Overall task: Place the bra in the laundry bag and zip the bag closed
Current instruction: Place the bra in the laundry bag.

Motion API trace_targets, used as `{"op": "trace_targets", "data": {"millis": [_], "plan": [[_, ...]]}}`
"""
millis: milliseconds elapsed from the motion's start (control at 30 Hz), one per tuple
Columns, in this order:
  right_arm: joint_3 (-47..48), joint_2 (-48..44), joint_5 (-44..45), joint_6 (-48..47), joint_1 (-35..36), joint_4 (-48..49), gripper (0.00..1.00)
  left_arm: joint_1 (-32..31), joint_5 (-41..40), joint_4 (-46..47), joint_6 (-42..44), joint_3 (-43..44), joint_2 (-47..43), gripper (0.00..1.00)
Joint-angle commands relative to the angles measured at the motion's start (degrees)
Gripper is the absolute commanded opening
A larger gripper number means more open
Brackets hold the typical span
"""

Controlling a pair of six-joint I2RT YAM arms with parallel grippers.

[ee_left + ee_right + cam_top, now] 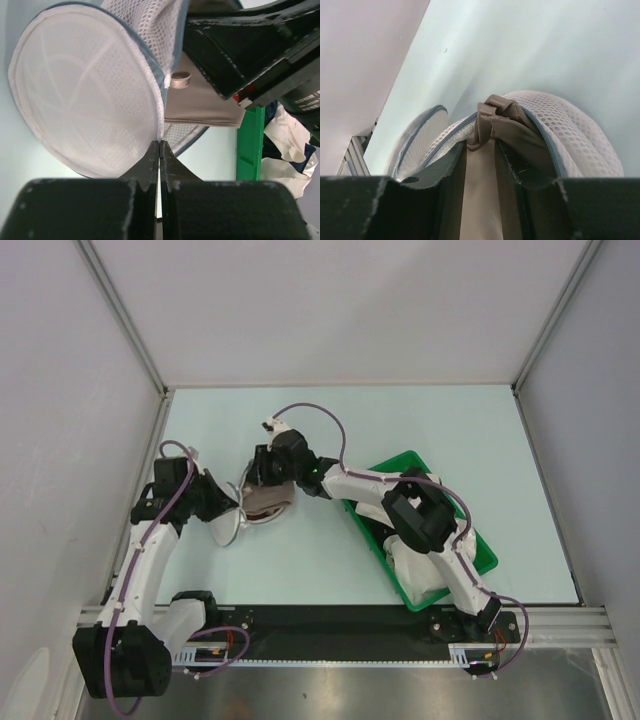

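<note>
Laundry bag (85, 100) lies open on the pale table (420, 430), between the two arms. It is white mesh with a dark zipper rim, its two round halves spread apart. One half stands lifted on edge and has nothing in it. The other half holds part of the bra (512, 125), whose light greyish-brown fabric is bunched at the rim and spills over the zipper edge. A small metal strap ring (179, 80) shows just outside the mesh. Left gripper (160, 145) has its fingers pressed fully together on the seam of the lifted half. Right gripper (481, 147) is over the filled half, its fingers narrowed onto a fold of the bra, with fabric running up between them. Green basket (480, 555) sits well apart on the right side and holds white and navy garments (287, 145). There is small white print on the right arm's black housing, too small to read.
</note>
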Motion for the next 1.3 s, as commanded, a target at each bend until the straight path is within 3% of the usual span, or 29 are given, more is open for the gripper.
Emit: {"op": "trace_targets", "data": {"millis": [0, 133, 300, 433, 667, 833, 1000, 1100, 1233, 1267], "plan": [[2.3, 0.9, 2.3, -2.1, 0.6, -5.8, 0.37, 0.2, 0.7, 0.6, -0.2, 2.4, -0.7, 0.00], [1.3, -6.8, 1.9, -7.4, 1.3, -13.4, 0.51, 0.2, -1.8, 0.3, 1.1, 2.6, 0.4, 0.00], [-3.6, -16.3, 1.4, -12.0, -0.1, -20.5, 0.62, 0.2, -2.9, 0.5, 2.9, 3.3, 1.4, 0.00], [-5.7, -20.0, -2.8, -17.1, -3.5, -24.5, 0.64, 0.2, -2.7, 0.5, 3.3, 4.2, 1.6, 0.00], [-6.5, -16.9, -11.4, -21.3, -7.8, -24.0, 0.64, 0.2, -2.7, 0.7, 4.0, 5.1, 1.2, 0.00], [-5.2, -13.7, -13.1, -20.9, -8.3, -22.5, 0.54, 0.2, -2.7, 0.6, 4.9, 5.4, 1.1, 0.01], [-5.0, -12.1, -13.0, -20.0, -8.3, -21.6, 0.28, 0.2, -3.6, 0.1, 6.2, 6.1, 0.2, 0.10], [-5.4, -12.0, -11.2, -19.7, -8.3, -22.5, 0.24, 0.2, -5.6, -0.8, 7.2, 7.4, -1.2, 0.20], [-6.0, -13.1, -8.9, -19.4, -8.2, -23.3, 0.20, -1.2, -12.7, -1.6, 8.0, 10.3, -4.8, 0.43], [-6.0, -13.4, -8.2, -19.1, -8.1, -23.5, 0.19, -1.8, -12.8, -0.9, 8.0, 11.0, -5.7, 0.44]]}}
